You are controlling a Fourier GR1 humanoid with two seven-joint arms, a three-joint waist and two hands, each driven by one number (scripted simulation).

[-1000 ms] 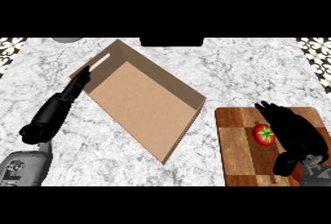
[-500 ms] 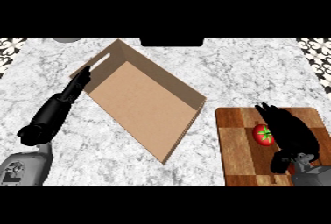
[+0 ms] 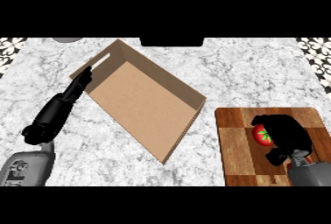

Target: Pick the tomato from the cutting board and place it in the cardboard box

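Kitchen, prob. a home one: grey-white marble countertop, wooden checker cutting board w/ a tomato on it, patterned tiles at corners.

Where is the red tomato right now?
In the head view, the tomato sits on the cutting board at the right, with the right hand curled round it, right of the cardboard box.

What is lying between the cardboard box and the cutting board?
Nothing: the head view shows only bare marble counter between cardboard box and cutting board.
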